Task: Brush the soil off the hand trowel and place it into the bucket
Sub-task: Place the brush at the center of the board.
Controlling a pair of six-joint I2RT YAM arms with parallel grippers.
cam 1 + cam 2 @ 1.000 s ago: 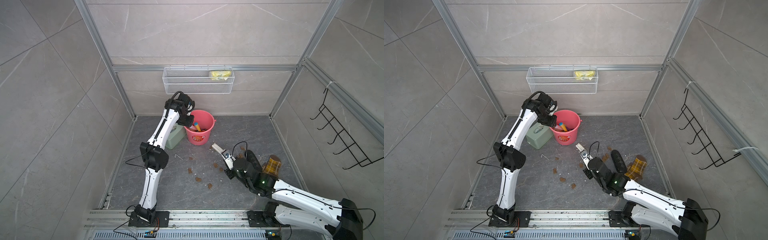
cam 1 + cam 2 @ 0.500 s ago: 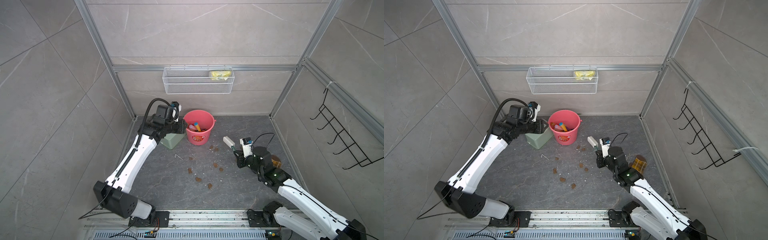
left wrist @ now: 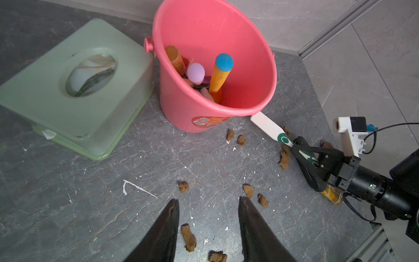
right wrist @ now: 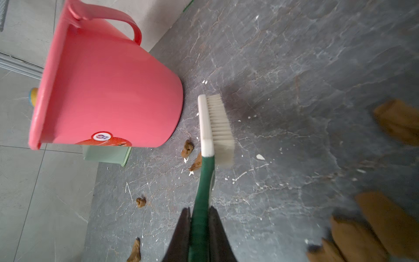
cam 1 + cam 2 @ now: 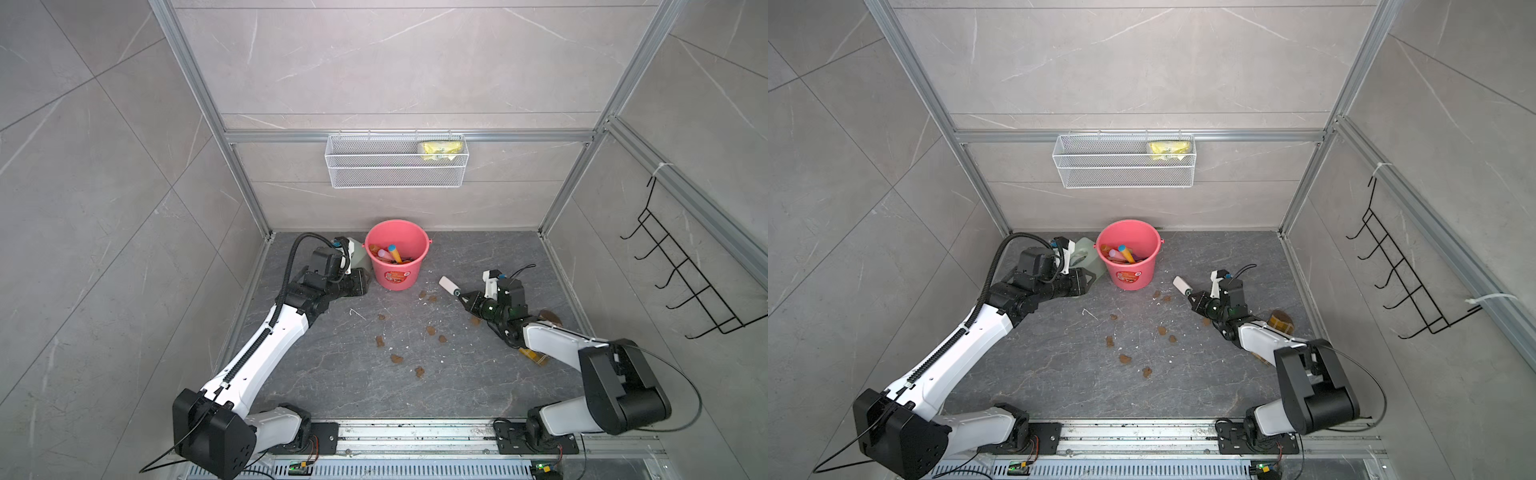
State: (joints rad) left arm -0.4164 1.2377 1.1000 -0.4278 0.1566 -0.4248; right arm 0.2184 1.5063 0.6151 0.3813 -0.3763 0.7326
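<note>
Pink bucket (image 5: 409, 268), roughly ten soil lumps (image 5: 397, 358), right jaws gripping one brush (image 4: 205, 127), left jaws parted.

Soft, even indoor light; no glare.
Top views sharp, walls bowed at edges; right wrist view blurs on the nearest soil lumps, faint shadow beside the brush (image 4: 217, 127).
</note>
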